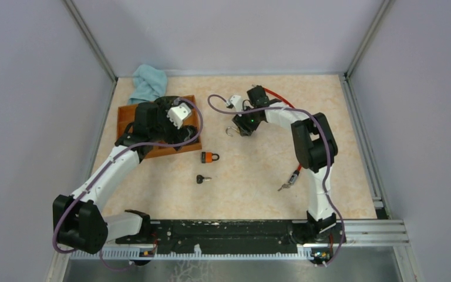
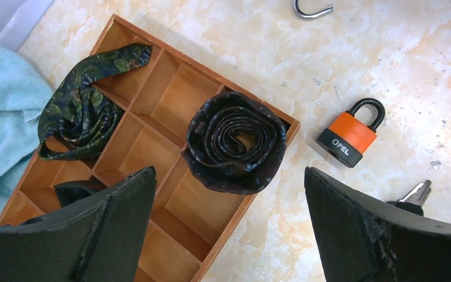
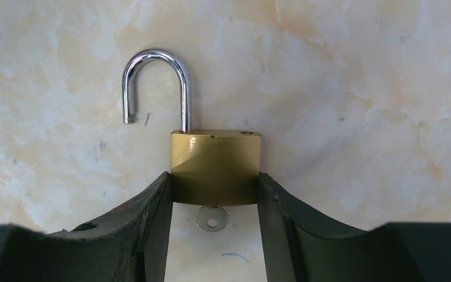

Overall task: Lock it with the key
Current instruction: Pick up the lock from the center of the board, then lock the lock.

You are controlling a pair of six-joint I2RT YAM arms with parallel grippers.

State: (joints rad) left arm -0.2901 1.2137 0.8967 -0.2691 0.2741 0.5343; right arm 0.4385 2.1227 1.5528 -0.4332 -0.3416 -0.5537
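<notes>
A brass padlock (image 3: 216, 164) lies on the marble tabletop with its silver shackle (image 3: 155, 82) swung open. A silver key (image 3: 212, 218) sticks out of its underside. My right gripper (image 3: 214, 188) is shut on the padlock body, one finger on each side; in the top view it (image 1: 243, 124) sits at the table's middle back. The shackle also shows in the left wrist view (image 2: 312, 9). My left gripper (image 2: 229, 176) is open and empty, hovering over the right edge of a wooden tray (image 2: 205, 70).
An orange and black padlock (image 2: 349, 136), shackle closed, lies right of the tray, with a black-headed key (image 1: 202, 179) just in front of it. The tray holds rolled ties (image 2: 235, 147). A blue towel (image 1: 148, 82) lies behind the tray. Another key on a red lanyard (image 1: 288, 181) lies by the right arm.
</notes>
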